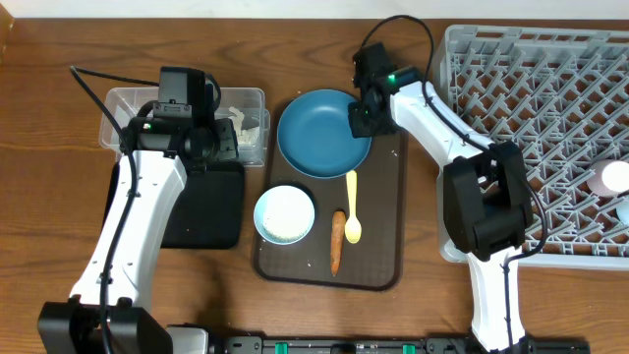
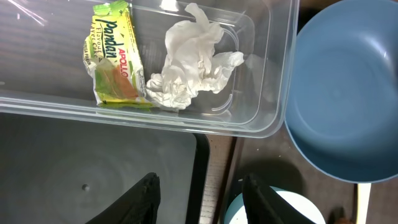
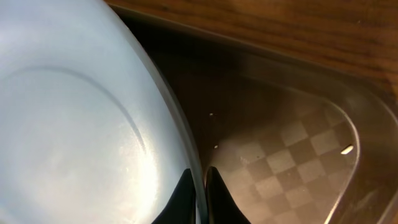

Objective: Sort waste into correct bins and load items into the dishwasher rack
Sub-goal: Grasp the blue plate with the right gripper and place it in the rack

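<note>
A: Obstructions, overhead view?
B: Right gripper (image 1: 362, 116) sits at the right rim of the dark blue plate (image 1: 314, 138). Its arm covers part of the left edge of the dishwasher rack (image 1: 550, 88). The plate lies at the far end of the brown serving tray (image 1: 383, 246) on the worktop (image 1: 59, 285). Nearer on that tray: one white bowl (image 1: 285, 214), one yellow spoon (image 1: 352, 206), one carrot (image 1: 337, 241). The spoon's long axis runs far-to-near, bowl end nearest. The carrot lies just beside it, nearly parallel, thin tip nearest. Two cups at the rack's right edge, pink cup (image 1: 614, 177) and light blue cup (image 1: 624, 208), both cut off by the frame.
A: Left wrist?
B: Left gripper (image 2: 200, 199) open, nothing between the fingers, hanging over the edge of the black tray (image 2: 93, 162). Clear tub (image 2: 273, 62) holds two items, one snack wrapper (image 2: 112, 62) and one crumpled tissue (image 2: 189, 59), touching each other. Tub corner is just beside the plate rim.
A: Right wrist?
B: Right gripper clamped on the plate's rim, one finger either side. One rice grain (image 3: 347, 150) on the serving tray floor. Two smaller specks nearer the plate, can't tell what they are.
</note>
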Tool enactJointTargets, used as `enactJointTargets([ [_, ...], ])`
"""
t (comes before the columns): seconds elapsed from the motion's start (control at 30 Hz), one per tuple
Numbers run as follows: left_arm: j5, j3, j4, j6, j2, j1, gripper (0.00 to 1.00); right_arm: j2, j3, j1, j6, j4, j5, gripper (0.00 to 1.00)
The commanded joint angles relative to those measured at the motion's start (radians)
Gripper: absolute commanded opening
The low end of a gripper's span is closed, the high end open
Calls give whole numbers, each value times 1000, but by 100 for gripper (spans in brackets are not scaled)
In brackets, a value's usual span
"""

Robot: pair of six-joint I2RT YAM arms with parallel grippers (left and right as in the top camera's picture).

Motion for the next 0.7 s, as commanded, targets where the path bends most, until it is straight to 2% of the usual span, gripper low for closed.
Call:
enactJointTargets([
  [0.0, -8, 7, -3, -5, -10, 3, 46, -14, 19, -27, -14, -25, 57, 1],
  [0.2, -8, 7, -2, -5, -10, 3, 45, -127, 85, -93, -117, -65, 66, 1],
  [0.3, -8, 7, -2, -5, -10, 3, 46, -205, 104, -130, -149, -69, 143, 1],
  [0.43, -8, 7, -2, -5, -10, 3, 46, -325, 105, -198, -251, -36, 351, 1],
  [0.67, -8, 7, 2, -5, -9, 3, 46, -430, 105, -322, -555, 156, 786, 1],
])
